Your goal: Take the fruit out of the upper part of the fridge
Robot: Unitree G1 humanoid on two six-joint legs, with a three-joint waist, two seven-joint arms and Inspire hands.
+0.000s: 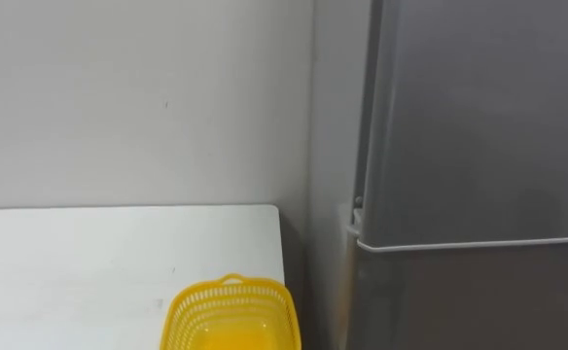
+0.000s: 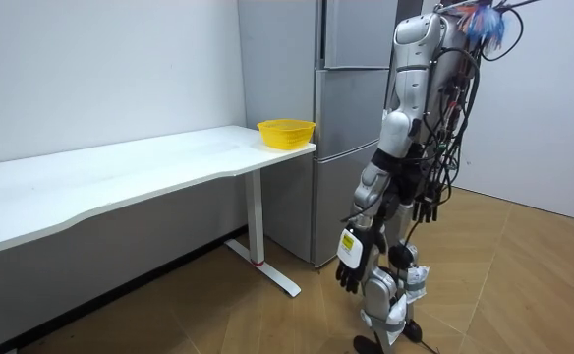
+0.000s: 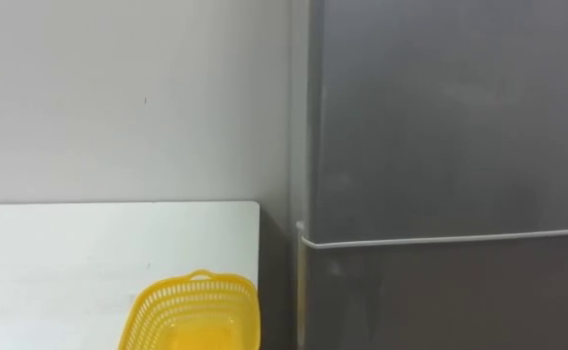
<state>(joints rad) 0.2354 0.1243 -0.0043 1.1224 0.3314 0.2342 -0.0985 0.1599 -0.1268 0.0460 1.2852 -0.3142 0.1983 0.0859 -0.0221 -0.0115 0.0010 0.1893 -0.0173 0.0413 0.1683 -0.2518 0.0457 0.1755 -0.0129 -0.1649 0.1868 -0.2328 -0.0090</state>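
A grey fridge stands right before me; its upper door [image 1: 479,117] is closed, and a pale seam divides it from the lower door [image 1: 479,301]. In the room view I stand on the wood floor facing the fridge [image 2: 351,59], about a step away from it. Both arms hang down at my sides. My left hand [image 2: 351,261] hangs by my thigh with relaxed fingers and holds nothing. My right hand [image 2: 427,208] hangs on the far side, also relaxed and empty.
A yellow mesh basket [image 1: 230,316] sits on the corner of a long white table [image 1: 89,262] just left of the fridge, against a white wall. Wood floor stretches behind and to the room view's right of me.
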